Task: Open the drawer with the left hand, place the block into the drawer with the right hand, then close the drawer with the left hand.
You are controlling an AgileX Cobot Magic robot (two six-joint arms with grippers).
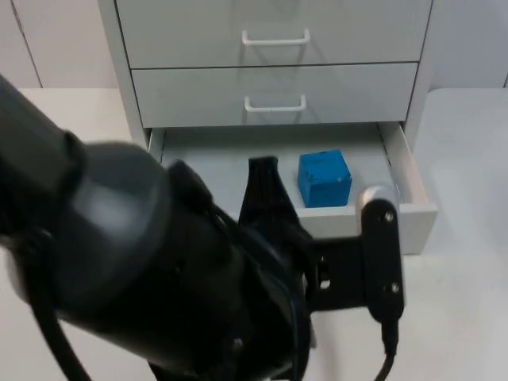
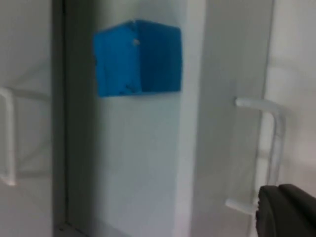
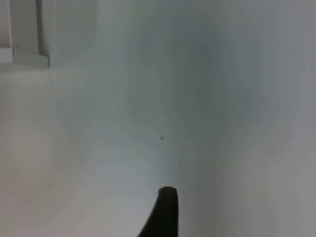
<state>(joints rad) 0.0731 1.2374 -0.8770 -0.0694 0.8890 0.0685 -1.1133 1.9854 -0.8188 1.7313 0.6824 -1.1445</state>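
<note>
White table; open drawer point(image 1: 413, 178) holds blue block point(image 1: 324, 178), square-on; left hand point(image 1: 266, 190) at front, grip unclear.

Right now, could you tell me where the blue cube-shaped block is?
In the top view, the blue cube-shaped block sits inside the open bottom drawer of the white cabinet, toward its right side, just behind the drawer's front panel.

- White table top point(image 1: 468, 302), bare surface in front of and beside the cabinet.
- White cabinet point(image 1: 119, 63) standing on the table top.
- Upper closed drawer front with a white handle point(image 1: 275, 37).
- Middle closed drawer front with a white handle point(image 1: 275, 104), directly below the upper one.
</note>
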